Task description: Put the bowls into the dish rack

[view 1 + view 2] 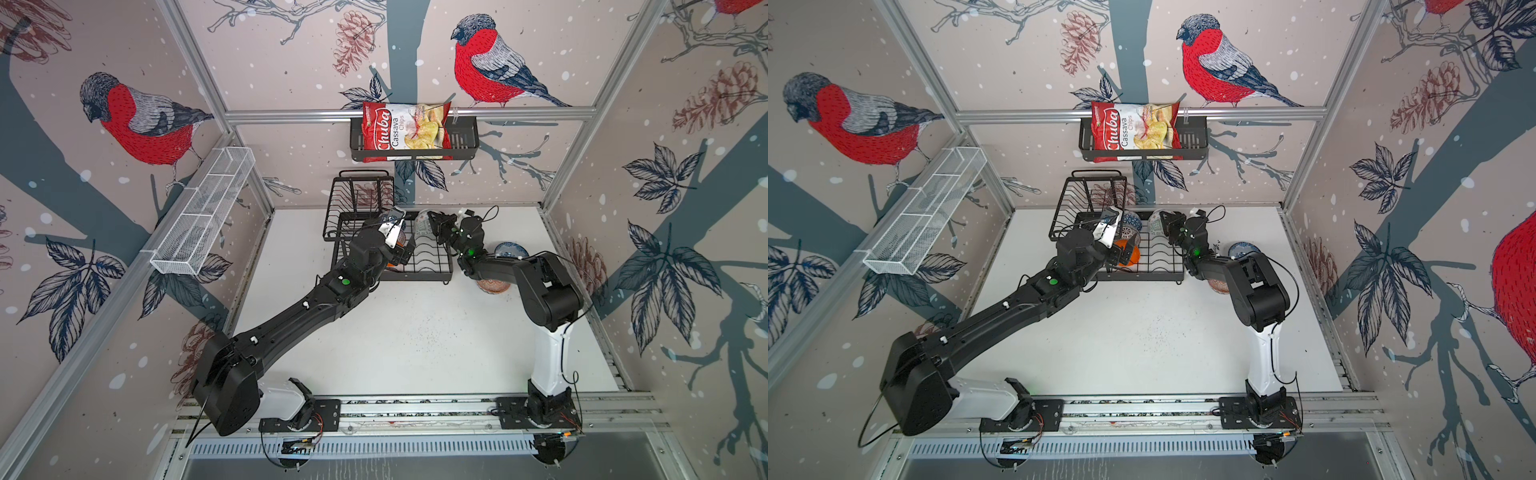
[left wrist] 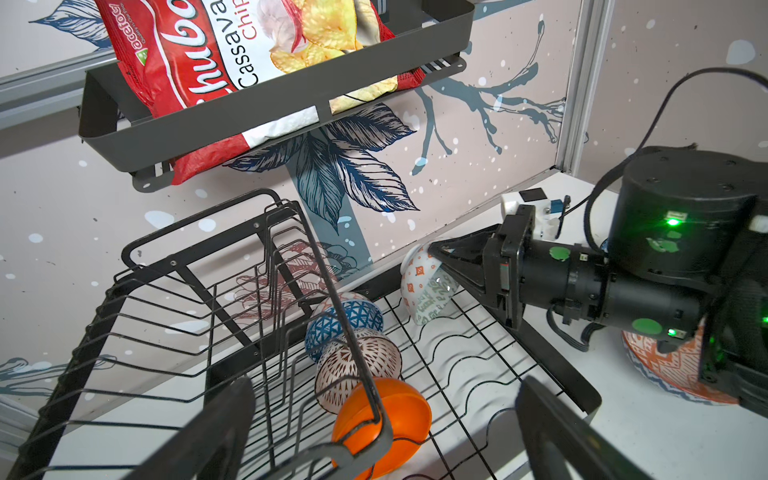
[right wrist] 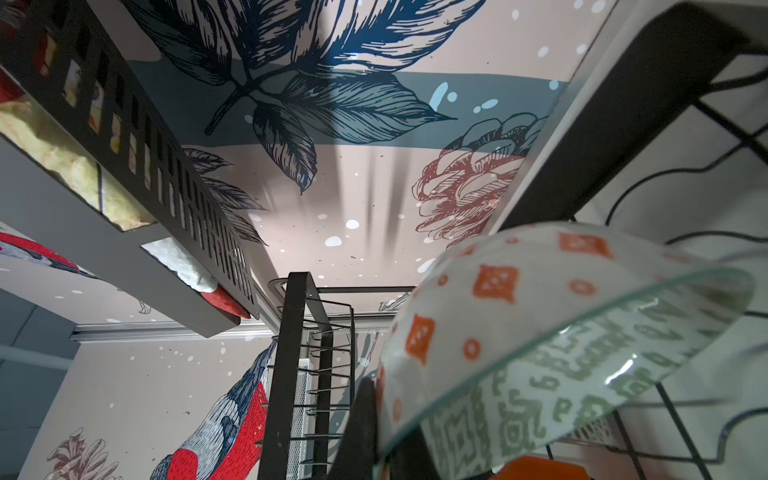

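Observation:
The black wire dish rack point(image 1: 432, 270) point(image 1: 1163, 272) stands at the back of the table. In its lower tray a dark blue geometric bowl point(image 2: 345, 324), a black-white radial bowl point(image 2: 357, 365) and a plain orange bowl point(image 2: 395, 415) stand on edge in a row. My left gripper point(image 2: 386, 449) point(image 1: 405, 253) hangs open just above the orange bowl, touching nothing. My right gripper point(image 3: 384, 432) point(image 2: 440, 253) is shut on the rim of the grey-green patterned bowl point(image 3: 561, 332) point(image 2: 424, 286), tilted over the tray's back right. A blue-white floral bowl point(image 1: 509, 249) and an orange-white patterned bowl point(image 2: 673, 374) sit on the table under the right arm.
The rack's raised upper shelf point(image 2: 199, 299) juts out close beside my left gripper. On the back wall hangs a black slatted basket point(image 1: 461, 141) with a chips bag point(image 1: 405, 133). A long white mesh basket point(image 1: 203, 220) is fixed to the left wall.

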Tool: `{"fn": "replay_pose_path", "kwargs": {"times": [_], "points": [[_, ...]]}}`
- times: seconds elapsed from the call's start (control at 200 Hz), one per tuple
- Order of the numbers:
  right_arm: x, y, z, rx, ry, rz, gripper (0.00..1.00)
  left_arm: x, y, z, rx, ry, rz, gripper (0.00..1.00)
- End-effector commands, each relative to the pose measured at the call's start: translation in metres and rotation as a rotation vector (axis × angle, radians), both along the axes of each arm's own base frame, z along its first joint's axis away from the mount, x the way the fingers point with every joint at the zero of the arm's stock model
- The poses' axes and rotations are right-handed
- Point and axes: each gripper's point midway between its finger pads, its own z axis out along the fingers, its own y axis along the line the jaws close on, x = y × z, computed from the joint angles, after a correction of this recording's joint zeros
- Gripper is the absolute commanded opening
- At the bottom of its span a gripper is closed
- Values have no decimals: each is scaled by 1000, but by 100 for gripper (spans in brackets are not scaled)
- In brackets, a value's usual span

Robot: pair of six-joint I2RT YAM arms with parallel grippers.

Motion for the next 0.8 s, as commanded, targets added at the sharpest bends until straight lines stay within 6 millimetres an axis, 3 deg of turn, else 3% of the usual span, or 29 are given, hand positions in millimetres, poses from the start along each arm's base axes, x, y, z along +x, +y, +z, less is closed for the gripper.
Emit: {"fn": "replay_pose_path", "kwargs": {"times": [0.0, 0.545, 0.795], "points": [[4, 7, 22, 66, -75, 18, 0, 0, -2, 14, -44, -39, -11, 98], [30, 12, -14, 91, -41, 7, 0, 5, -3, 5, -22, -23, 3, 98], [39, 14, -18, 104, -60, 1, 0, 5, -2, 6, -20, -25, 7, 98]]}}
